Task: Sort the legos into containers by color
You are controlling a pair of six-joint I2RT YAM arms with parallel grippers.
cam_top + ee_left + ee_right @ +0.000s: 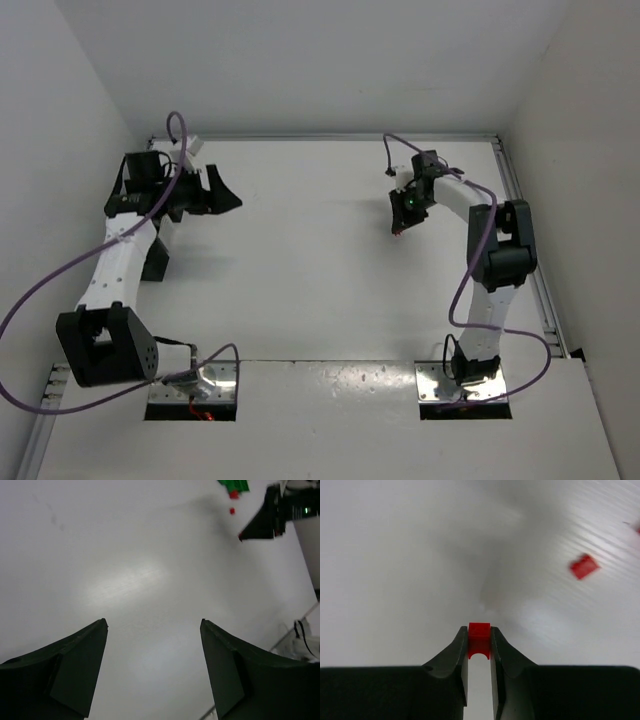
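Right jaws pinching a red lego (479, 632) over the white tabletop (320, 290); left jaws spread wide, holding nothing.

The left arm (120, 265) reaches along the left side of the tabletop, with the left jaws standing well apart above it. The right arm (490, 250) bends in from the right, and the right jaws are pressed onto the red lego at their very tips. A second red lego (583, 566) lies loose on the tabletop, beyond them and to the right. In the left wrist view, green legos (234, 485) lie at the top edge, with two small red legos (233, 495) just beside them, near the right jaws.
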